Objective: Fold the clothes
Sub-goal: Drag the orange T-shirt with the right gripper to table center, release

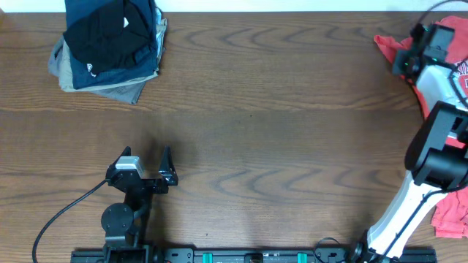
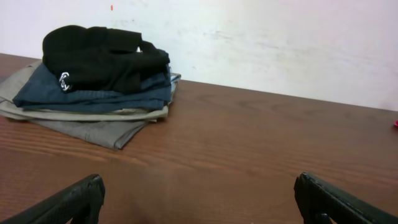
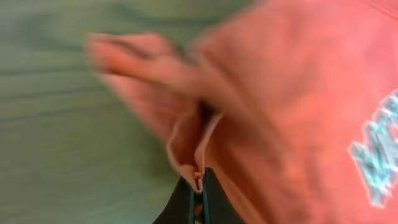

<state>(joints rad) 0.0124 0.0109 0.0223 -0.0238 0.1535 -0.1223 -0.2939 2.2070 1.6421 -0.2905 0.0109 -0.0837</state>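
Overhead view of a dark wooden table. A salmon-red T-shirt lies crumpled at the 2 to 3 o'clock edge, partly off frame and partly hidden under the white right arm. More of the red cloth shows near 4 o'clock.

The right pincer is pressed together on a small raised fold of the shirt's fabric. Its wrist view is blurred, so it is unclear whether the fold is a hem, a sleeve or loose cloth. Pale-outlined lettering shows at 3 o'clock in that view.

The left pincer is spread wide and holds nothing. It hovers at 7 o'clock, well apart from the shirt. A stack of folded dark garments sits at 10 o'clock.

The step in hand is probably bringing the shirt to the bare middle of the table for spreading. To do it well:

- Keep the pinch firm.
- Raise the cloth only slightly.
- Draw it toward 9 o'clock so it trails flat rather than bunching.
- Stop well short of the stack.
- Have the left pincer take an opposite edge.

A thin fold like this could slip free if it is pulled sharply.
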